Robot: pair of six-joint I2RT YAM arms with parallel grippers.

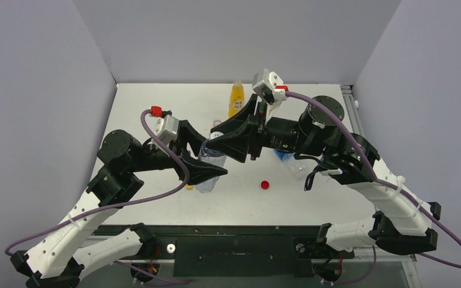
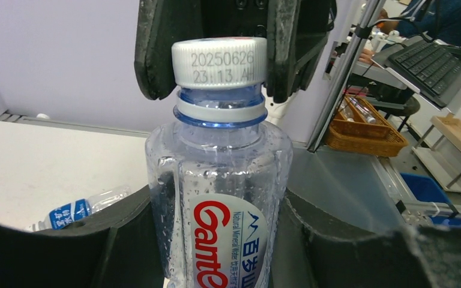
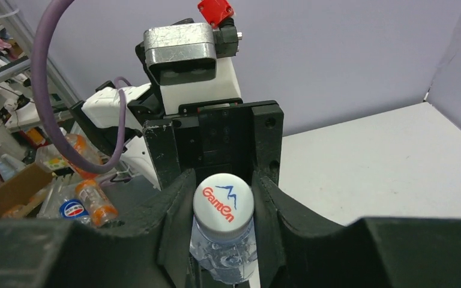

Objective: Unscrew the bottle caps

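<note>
A clear bottle with a red-white label [image 2: 219,198] is held up in the air, well above the table. My left gripper [image 2: 216,240] is shut on its body, one finger on each side [image 1: 207,167]. Its white cap [image 2: 219,62] sits on the neck. My right gripper [image 3: 222,207] comes from the right [image 1: 217,139] and is shut on this cap [image 3: 222,204], a pad pressed on either side. A loose red cap [image 1: 265,185] lies on the table in front of the right arm.
The yellow-orange juice bottle [image 1: 236,99] lies on its side at the back. A clear bottle [image 1: 298,168] lies under the right arm. The blue-label bottle [image 2: 75,211] lies flat on the table. A small yellow piece [image 1: 189,186] shows under the left arm. Walls close three sides.
</note>
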